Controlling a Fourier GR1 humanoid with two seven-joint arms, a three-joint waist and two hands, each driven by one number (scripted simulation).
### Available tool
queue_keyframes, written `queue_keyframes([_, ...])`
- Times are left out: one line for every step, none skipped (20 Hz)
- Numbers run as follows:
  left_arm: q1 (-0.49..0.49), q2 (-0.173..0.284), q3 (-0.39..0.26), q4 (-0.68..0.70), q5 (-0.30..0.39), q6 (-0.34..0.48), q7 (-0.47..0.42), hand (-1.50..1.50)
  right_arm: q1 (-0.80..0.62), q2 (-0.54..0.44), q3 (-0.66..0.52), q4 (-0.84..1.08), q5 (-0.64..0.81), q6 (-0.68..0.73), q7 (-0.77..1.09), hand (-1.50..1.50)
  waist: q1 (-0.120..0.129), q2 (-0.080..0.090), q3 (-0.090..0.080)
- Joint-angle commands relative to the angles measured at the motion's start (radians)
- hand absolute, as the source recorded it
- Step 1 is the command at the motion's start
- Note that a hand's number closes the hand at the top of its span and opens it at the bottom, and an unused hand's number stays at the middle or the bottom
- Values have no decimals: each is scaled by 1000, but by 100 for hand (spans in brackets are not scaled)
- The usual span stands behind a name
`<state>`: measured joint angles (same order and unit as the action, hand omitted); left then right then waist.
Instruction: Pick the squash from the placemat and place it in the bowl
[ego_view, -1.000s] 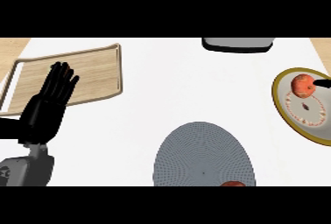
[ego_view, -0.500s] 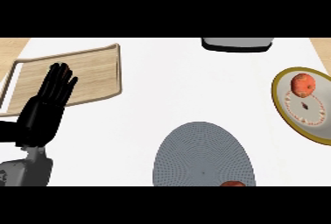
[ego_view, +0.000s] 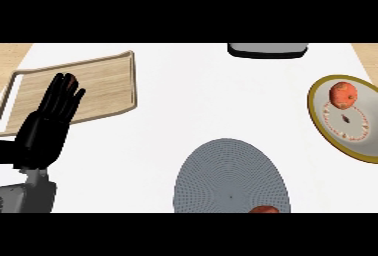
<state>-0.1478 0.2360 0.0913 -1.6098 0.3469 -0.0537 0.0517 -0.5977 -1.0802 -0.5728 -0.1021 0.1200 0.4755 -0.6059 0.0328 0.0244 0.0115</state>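
Resting at the left edge, the left hand stood with fingers straight and close together, holding nothing, its fingertips over the wooden tray. The squash sat inside the bowl at the right, well apart from the grey placemat, where another reddish item peeked in at the lower edge. A grey container sat at the top; the right hand was out of view.

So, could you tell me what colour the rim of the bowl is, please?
Mustard yellow, around a white inside; the head view shows the bowl at the right.
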Motion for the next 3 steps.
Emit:
queue_keyframes([3, 7, 13, 7, 9, -12, -8, 0, 89, -11, 5, 0, 8, 60, -75, -150, -4, 2, 3])
queue_keyframes([-13, 7, 15, 16, 3, -1, -3, 0, 90, -35, -6, 1, -4, 96, -64, -150, -11, -1, 1])
queue_keyframes([-4, 17, 17, -13, 12, -4, 22, 0, 95, -50, -1, -3, 2, 90, -52, -150, 0, -3, 2])
